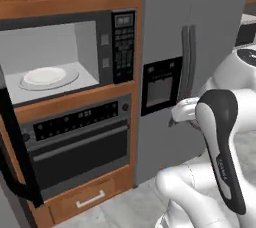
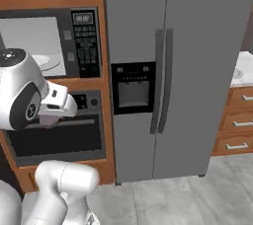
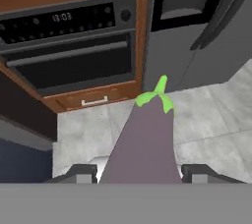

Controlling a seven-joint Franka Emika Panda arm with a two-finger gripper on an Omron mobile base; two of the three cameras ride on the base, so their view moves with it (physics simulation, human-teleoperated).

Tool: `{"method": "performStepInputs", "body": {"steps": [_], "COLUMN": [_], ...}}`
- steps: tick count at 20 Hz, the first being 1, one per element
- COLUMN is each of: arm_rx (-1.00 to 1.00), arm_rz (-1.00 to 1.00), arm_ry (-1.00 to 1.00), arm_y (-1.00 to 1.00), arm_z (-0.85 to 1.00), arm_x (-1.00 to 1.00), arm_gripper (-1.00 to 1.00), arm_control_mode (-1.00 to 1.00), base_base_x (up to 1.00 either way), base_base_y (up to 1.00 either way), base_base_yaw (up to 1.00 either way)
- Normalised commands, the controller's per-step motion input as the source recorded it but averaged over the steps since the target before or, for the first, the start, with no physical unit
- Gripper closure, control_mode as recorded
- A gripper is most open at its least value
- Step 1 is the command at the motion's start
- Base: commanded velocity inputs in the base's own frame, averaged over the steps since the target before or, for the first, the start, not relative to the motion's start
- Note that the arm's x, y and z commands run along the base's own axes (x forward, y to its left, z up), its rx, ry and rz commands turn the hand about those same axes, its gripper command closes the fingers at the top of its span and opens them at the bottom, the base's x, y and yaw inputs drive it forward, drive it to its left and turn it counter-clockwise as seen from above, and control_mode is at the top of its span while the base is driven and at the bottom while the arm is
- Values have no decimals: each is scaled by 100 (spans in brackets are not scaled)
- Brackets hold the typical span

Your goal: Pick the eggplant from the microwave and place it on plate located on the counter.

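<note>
The eggplant [image 3: 145, 142] is already out of the open microwave [image 1: 70, 52], pinched between the jaws of the gripper [image 3: 140, 171] above the kitchen floor, so carrying it to the counter [image 2: 244, 71] and its plate remains.

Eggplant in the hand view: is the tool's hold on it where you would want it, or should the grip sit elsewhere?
The eggplant sits between the tool's fingertips at its thick purple body, green stem end pointing away. That seems the right place: the body is the widest, most even part, while the stem end tapers and would likely slip. Coming across the long axis, as here, suits its oblong shape.
</note>
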Motion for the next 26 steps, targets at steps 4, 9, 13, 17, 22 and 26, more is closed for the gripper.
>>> {"method": "performStepInputs", "body": {"steps": [4,9,13,17,22,26], "arm_rx": [0,0,0,0,0,0], "arm_rz": [0,0,0,0,0,0], "arm_ry": [0,0,0,0,0,0], "arm_y": [0,0,0,0,0,0], "arm_z": [0,0,0,0,0,0], "arm_x": [0,0,0,0,0,0], "arm_gripper": [100,100,100,100,100,100], "arm_control_mode": [100,100,100,100,100,100], "base_base_x": [51,99,100,100,72,55], "base_base_y": [-92,-100,-100,-100,-100,-100], "base_base_yaw": [-54,-4,0,1,7,19]}}
